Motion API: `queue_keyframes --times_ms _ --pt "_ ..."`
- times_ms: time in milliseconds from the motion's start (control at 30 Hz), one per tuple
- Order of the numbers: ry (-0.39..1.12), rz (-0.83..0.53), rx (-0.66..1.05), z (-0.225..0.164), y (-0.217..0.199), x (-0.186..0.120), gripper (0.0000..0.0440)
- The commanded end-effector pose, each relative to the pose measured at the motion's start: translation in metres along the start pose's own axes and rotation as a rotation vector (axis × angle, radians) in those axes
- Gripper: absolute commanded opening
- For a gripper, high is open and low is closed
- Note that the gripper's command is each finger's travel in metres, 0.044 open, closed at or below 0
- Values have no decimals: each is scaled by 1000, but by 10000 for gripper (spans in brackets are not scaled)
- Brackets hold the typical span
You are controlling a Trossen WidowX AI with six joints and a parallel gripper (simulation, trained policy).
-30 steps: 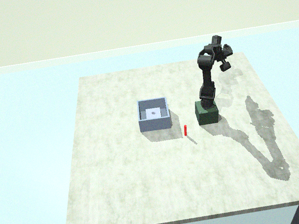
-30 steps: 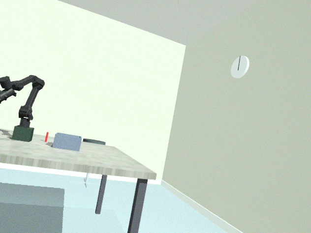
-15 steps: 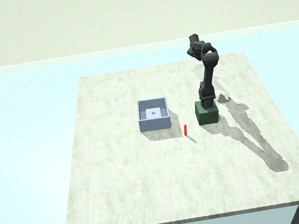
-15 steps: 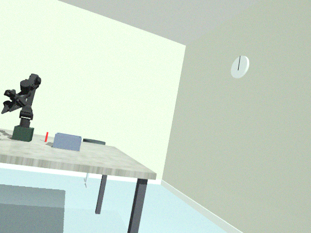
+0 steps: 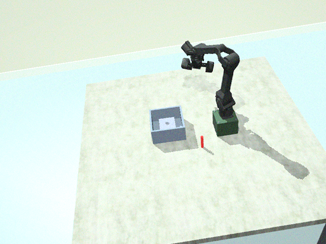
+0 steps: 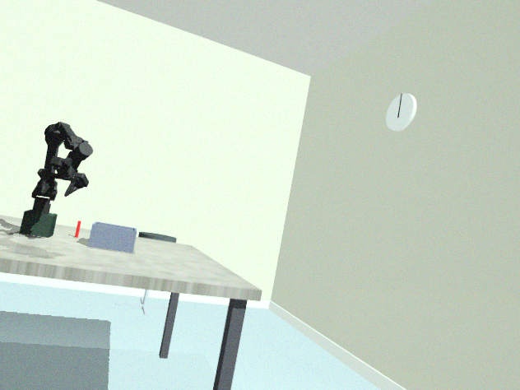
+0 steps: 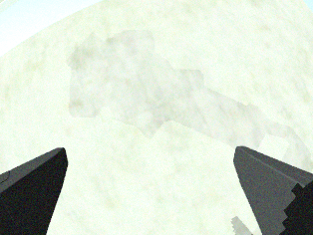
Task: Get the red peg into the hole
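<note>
The red peg (image 5: 201,141) (image 6: 77,229) stands upright on the table, between the box and the arm's green base. The blue-grey open box (image 5: 169,137) (image 6: 112,238) stands beside it. A pale plate (image 5: 171,121) with a small dark hole (image 5: 167,123) shows at the bottom of the box. My gripper (image 5: 197,67) (image 7: 152,156) is open wide with nothing between its fingers. It hangs high above the far part of the table, away from the peg and the box. The peg and the box are not visible in the wrist view.
The green base block (image 5: 228,128) (image 6: 38,224) carries the black arm, to the right of the box in the top view. The table (image 5: 129,181) (image 6: 168,268) shows the arm's shadow. A dark round object (image 6: 157,237) shows beyond the box in the exterior view.
</note>
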State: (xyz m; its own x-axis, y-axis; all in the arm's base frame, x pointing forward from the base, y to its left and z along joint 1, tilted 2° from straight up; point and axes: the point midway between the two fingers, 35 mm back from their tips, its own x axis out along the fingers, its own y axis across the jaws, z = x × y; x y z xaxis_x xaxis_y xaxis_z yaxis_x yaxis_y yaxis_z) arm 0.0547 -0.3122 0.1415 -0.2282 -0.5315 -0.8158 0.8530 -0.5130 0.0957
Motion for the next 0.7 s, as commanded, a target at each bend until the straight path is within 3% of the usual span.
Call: queue_keyframes --times_ms 0,333,667 --pt "20 22 -94 -15 19 -10 440" --pt "90 127 -403 -80 68 -57 440" --pt "167 218 -680 -155 87 -108 440"
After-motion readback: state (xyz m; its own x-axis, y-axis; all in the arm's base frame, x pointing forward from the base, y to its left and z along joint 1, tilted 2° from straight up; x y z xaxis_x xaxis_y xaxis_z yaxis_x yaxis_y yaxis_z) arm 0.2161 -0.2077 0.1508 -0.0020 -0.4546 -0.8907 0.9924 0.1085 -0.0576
